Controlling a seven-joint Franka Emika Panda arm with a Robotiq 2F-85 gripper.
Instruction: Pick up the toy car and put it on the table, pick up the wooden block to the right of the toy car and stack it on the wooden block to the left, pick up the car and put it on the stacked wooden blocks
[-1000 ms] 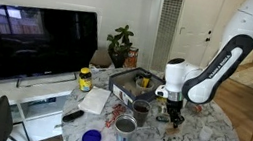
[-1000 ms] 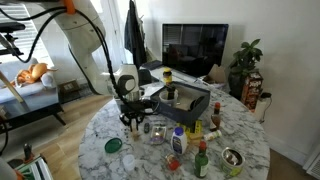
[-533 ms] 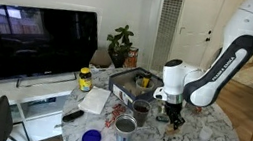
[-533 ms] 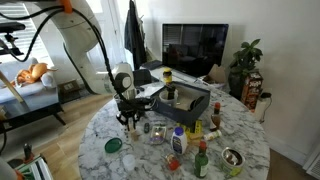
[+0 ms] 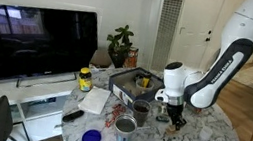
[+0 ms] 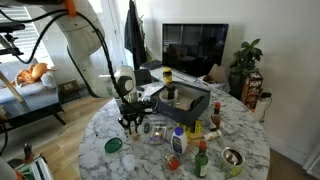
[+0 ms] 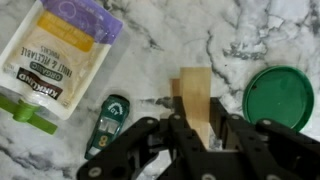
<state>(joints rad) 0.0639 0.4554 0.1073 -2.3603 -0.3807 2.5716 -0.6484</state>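
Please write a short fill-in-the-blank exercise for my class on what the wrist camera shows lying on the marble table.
1. In the wrist view, the round lid beside the block is coloured ___.
2. The toy car lies between the block and the ___.
3. The gripper has a finger on either side of the ___.

Missing words: green; pouch; block.
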